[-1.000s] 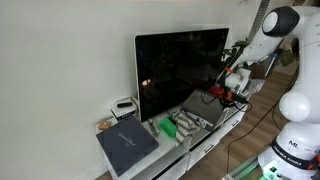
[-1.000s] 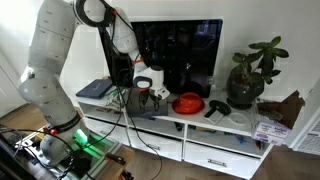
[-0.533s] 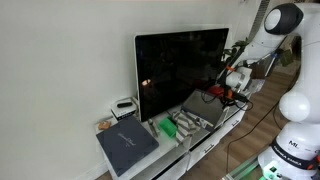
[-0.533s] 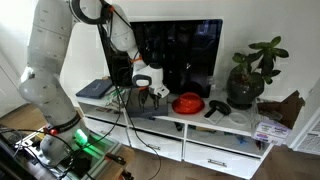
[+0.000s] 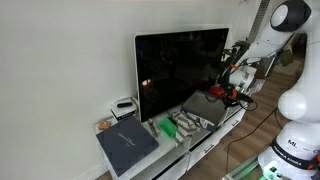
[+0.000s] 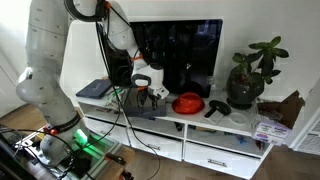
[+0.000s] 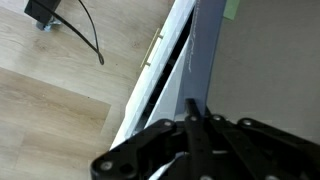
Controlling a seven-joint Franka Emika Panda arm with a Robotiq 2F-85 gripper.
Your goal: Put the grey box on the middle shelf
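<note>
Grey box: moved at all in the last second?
No. In both exterior views the grey box keeps its place in front of the TV, just below the screen's lower edge.

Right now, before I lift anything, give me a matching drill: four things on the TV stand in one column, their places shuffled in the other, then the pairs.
Things
1. grey box
2. darker flat box
3. red object
4. potted plant

Places
A. between the grey box and a black object
B. beside the small white device
C. past the black object, furthest from the darker flat box
D. at the gripper, in front of the TV

Pairs: 1-D, 2-B, 3-A, 4-C
</note>
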